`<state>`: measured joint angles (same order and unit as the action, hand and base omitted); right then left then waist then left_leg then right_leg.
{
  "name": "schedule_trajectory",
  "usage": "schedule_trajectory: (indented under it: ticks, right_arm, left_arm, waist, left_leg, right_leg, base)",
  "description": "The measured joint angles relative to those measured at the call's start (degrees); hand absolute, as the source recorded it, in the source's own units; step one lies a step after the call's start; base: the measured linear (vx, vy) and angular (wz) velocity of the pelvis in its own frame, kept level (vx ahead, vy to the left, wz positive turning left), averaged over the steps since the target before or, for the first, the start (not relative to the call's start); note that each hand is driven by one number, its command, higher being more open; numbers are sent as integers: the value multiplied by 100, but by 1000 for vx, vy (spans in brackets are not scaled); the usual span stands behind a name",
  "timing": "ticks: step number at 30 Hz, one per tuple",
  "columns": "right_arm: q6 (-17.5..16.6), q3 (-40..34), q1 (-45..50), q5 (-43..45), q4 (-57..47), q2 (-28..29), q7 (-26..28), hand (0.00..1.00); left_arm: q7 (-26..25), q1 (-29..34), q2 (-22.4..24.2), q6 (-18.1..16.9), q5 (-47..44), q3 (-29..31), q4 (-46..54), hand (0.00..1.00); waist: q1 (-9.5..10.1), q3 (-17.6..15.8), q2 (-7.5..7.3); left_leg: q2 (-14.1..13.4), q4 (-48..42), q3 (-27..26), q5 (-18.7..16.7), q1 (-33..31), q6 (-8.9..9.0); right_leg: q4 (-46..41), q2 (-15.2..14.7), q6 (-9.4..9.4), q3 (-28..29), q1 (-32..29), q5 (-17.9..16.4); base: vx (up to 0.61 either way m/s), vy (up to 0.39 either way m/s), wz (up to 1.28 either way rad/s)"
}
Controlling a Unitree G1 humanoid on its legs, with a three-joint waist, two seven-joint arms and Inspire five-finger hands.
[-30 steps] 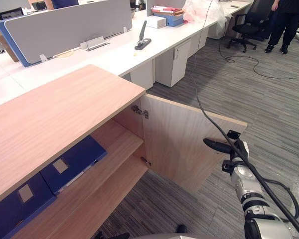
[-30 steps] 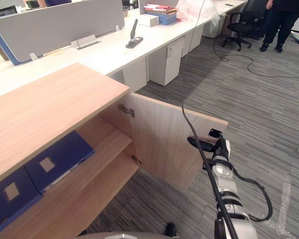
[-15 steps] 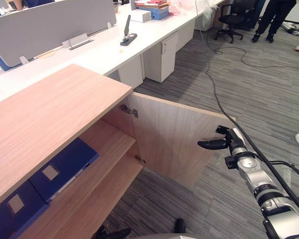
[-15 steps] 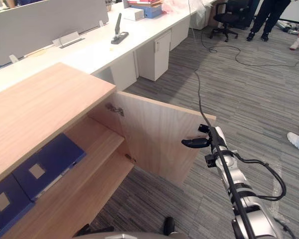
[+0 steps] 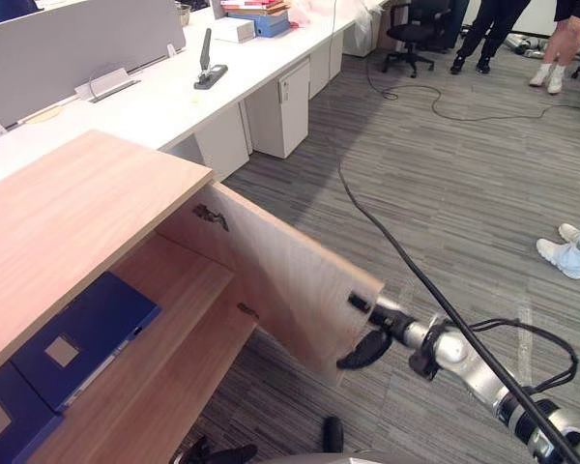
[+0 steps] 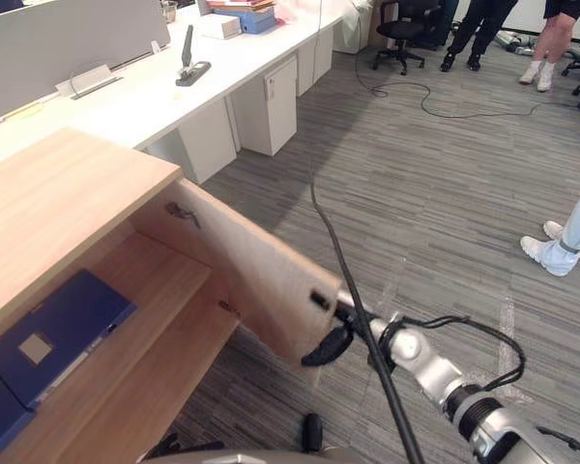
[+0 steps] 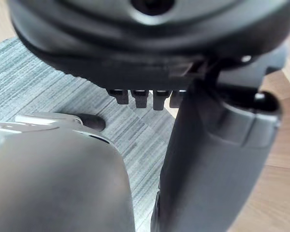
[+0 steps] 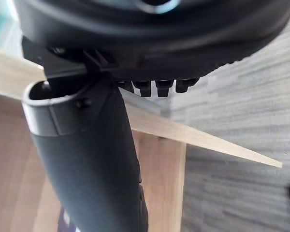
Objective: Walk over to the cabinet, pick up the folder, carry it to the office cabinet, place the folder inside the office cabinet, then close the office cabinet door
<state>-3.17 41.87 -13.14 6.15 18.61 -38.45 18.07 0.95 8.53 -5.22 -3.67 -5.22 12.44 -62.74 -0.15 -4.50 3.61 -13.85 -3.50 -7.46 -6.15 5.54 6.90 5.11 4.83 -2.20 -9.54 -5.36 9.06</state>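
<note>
We judge door-closing in hand: the blue folder (image 5: 82, 333) lies on the office cabinet (image 5: 68, 222) shelf; the right hand (image 5: 367, 346) meets the free edge of the half-open door (image 5: 280, 275), though we cannot tell its fingers' hold; next, push it flush

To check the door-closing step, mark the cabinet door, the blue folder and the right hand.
cabinet door (image 5: 290, 275): left eye view, middle of its wooden face.
blue folder (image 5: 82, 333): left eye view, its cover.
right hand (image 5: 364, 349): left eye view, its thumb.

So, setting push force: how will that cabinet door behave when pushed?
The door looks a stiff flat panel, probably won't flex. Hung on hinges, it should swing, not slide. Right hand at its free edge: light force likely suffices.
</note>
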Motion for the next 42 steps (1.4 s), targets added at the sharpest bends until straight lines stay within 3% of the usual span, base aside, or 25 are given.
schedule_trajectory:
  ticks: [8,19,24,29,33,36,39,40,42]
  right_arm:
    - [-341,1017,337,-632,-981,258,871,100]
    - [-192,993,322,-589,-1034,-90,1488,100]
    - [-183,820,369,-590,-900,148,1457,100]
    - [-189,43,769,-738,524,1388,943,100]
    - [-156,-869,736,-1456,2502,2440,60,100]
    - [62,-1317,370,-1811,3818,2902,-540,100]
    - [132,-1393,147,-1966,4391,3012,-823,100]
    - [162,-1564,109,-1966,4569,3048,-972,100]
    - [193,-1942,25,-1955,4879,3101,-1172,100]
  left_arm:
    - [-53,-39,-20,2,104,495,-1,100]
    - [75,60,-20,5,129,756,-8,100]
    - [88,56,-20,5,113,754,-8,100]
    - [69,31,7,3,73,745,-6,100]
    - [-63,23,146,3,64,744,17,100]
    - [-149,93,280,3,-160,768,50,100]
    - [-173,96,420,-2,-272,863,202,100]
    - [-190,78,450,2,-327,860,253,100]
    - [-235,53,451,-1,-329,781,409,100]
  waist:
    - [218,84,-145]
    - [302,106,-181]
    - [323,107,-185]
    - [364,99,-177]
    - [630,70,-96]
    - [862,30,-35]
    - [953,-52,23]
    - [933,-92,22]
    - [949,-182,-18]
  left_leg:
    - [92,-4,30,-34,-114,-53]
    - [282,116,148,14,-152,14]
    - [320,120,209,14,-137,13]
    - [337,119,649,72,-211,-5]
    - [380,112,1213,121,-371,-80]
    - [411,1,1537,153,-582,-46]
    - [448,-197,1823,181,-768,-13]
    - [530,-438,1725,250,-973,-15]
    - [661,-770,1091,504,-1286,-268]
  right_leg:
    - [-3,-70,52,84,-79,121]
    - [-21,-273,29,45,-102,167]
    - [-19,-298,63,0,-53,142]
    - [-10,-379,89,-423,107,26]
    - [-19,-475,109,-944,253,-108]
    - [-26,-512,116,-1218,268,-171]
    - [-30,-537,120,-1513,372,-263]
    - [-40,-608,141,-1697,434,-355]
    - [-227,-813,145,-1888,439,-524]
  base:
    - [12,26,3]
    - [59,64,7]
    - [20,30,8]
    - [-11,14,43]
    - [-7,8,64]
    - [8,20,60]
    - [11,6,74]
    - [-43,52,136]
    - [-62,72,136]
